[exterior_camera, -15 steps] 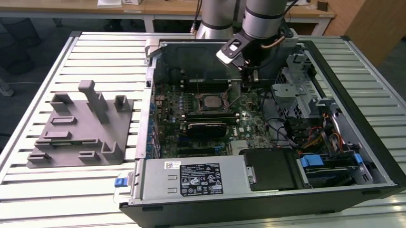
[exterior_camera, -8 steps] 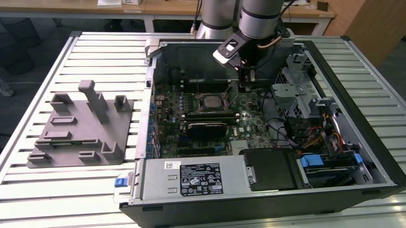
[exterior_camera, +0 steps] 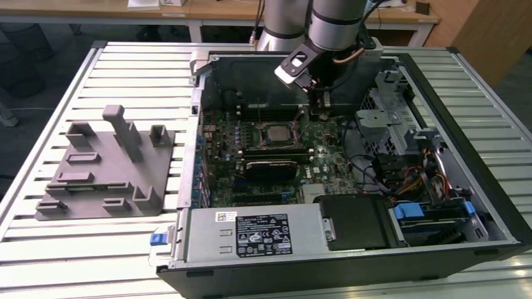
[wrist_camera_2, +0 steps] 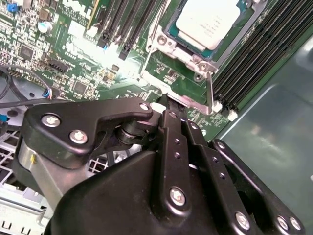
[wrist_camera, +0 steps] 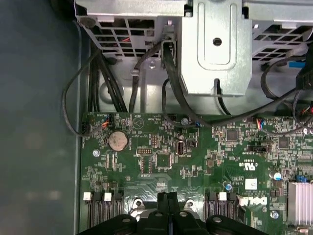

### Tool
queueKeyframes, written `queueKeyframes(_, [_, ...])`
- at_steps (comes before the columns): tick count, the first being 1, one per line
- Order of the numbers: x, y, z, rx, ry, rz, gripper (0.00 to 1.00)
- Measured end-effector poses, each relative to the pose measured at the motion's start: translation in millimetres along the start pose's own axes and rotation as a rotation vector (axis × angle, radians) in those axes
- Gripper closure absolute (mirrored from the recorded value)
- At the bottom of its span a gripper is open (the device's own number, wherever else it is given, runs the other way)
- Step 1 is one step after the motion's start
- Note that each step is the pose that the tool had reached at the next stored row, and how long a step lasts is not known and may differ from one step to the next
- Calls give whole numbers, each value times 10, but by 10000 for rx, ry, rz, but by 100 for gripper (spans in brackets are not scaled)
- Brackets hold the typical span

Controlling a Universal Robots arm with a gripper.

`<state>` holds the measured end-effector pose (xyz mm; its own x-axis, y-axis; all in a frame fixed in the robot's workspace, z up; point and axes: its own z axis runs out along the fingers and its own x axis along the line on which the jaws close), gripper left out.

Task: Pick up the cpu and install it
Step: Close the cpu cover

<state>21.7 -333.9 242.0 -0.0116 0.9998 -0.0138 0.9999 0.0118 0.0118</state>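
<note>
The gripper (wrist_camera: 168, 197) had its two fingers pressed together w/ nothing between them, low over the green board (wrist_camera: 161, 161). In the second wrist view its tip sat just beside the thin metal lever (wrist_camera_2: 210, 90) at the corner of the socket frame (wrist_camera_2: 164, 43). That was prob. the risky bit: if the closed tip went down crooked, it could poke the board's tiny parts, or slip off the lever & bump the frame. A hard sideways push could bend the lever too.

A bit further on, the cpu (wrist_camera_2: 208, 20) lay flat in the socket, silver top up, inside the frame. It was not in the gripper & not touching it. It was near the tip but apart, w/ the lever & frame edge between them.

Past the cpu ran long black memory slots (wrist_camera_2: 259, 54). In the exterior view the arm hung over the open pc case (exterior_camera: 332, 274), & a grey block (exterior_camera: 99, 168) sat well apart, on that view's left.
</note>
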Motion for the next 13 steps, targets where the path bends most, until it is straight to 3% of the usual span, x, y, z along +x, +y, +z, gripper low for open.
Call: queueKeyframes(13, [2, -177, -2, 0, 0, 0, 89])
